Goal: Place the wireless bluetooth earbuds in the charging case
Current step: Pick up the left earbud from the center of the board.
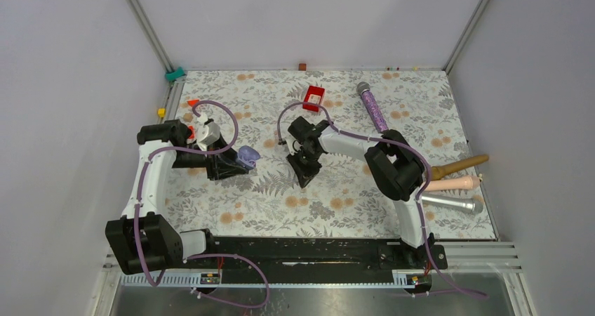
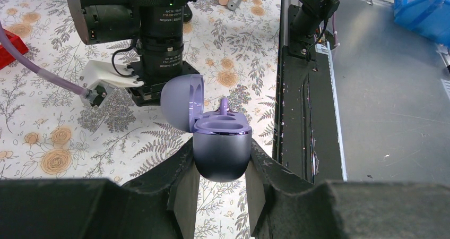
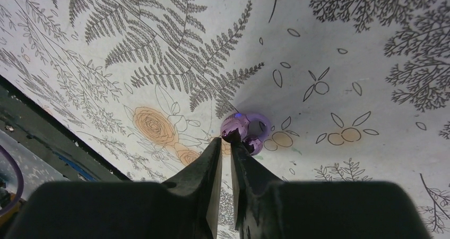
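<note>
Between the fingers (image 2: 187, 167) of the left gripper (image 2: 222, 155), the charging case (image 2: 222, 150) sits upright over the left half of the floral mat (image 1: 337, 203), about midway between its near and far edges. The jaws are closed on its lavender-grey base. Its lid is swung open to the left, and a small purple piece sticks up from the tray. Near the mat's middle, the right gripper (image 3: 227, 143) points down with its jaws almost together, pinching a glossy purple earbud (image 3: 240, 128) at the very tips, close over the mat. A red box (image 1: 314, 97) and a purple glitter microphone (image 1: 372, 107) lie towards the far edge. Three handles (image 1: 456, 184) rest at the right edge.
</note>
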`<state>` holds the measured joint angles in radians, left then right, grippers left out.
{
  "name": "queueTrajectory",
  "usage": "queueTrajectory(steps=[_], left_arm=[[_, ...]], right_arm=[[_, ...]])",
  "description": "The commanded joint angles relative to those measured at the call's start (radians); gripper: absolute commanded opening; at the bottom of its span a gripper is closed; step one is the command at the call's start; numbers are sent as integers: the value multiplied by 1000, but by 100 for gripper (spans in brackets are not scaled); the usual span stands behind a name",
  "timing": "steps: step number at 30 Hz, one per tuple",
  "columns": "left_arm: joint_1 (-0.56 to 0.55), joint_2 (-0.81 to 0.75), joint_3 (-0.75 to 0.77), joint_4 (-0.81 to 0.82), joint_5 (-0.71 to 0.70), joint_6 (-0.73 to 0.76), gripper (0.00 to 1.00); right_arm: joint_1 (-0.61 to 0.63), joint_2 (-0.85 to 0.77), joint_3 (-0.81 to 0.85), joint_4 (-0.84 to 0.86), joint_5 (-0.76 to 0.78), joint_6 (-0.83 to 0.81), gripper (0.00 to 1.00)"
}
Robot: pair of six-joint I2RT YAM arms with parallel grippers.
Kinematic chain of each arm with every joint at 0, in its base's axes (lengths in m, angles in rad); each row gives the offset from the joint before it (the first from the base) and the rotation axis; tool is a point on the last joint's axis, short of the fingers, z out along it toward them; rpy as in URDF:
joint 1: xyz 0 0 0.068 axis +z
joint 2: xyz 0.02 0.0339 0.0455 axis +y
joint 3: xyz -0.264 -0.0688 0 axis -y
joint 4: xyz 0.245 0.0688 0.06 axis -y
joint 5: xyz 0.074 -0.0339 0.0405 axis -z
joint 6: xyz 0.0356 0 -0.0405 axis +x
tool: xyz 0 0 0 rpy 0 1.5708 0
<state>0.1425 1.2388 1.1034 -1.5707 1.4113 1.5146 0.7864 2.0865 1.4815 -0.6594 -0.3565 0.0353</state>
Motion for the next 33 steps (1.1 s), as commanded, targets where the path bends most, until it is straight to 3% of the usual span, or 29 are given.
queueTrajectory(steps=[1,5,13,18,26,33], left_arm=[[5,-5,3,-39,57,38,0],[5,-4,2,-40,55,39,0],[5,0,1,-38,56,41,0],[5,-6,0,-39,55,40,0],[5,-9,-2,-38,55,40,0],[5,1,-2,-39,55,43,0]], right_arm=[[8,15,54,14,25,35,19],[9,35,85,13,15,59,20],[8,-41,140,-66,-157,10,20],[-10,-96,171,-72,-123,-83,21],[-104,42,298,-136,-104,-124,23],[-109,138,345,-169,-50,-171,23]])
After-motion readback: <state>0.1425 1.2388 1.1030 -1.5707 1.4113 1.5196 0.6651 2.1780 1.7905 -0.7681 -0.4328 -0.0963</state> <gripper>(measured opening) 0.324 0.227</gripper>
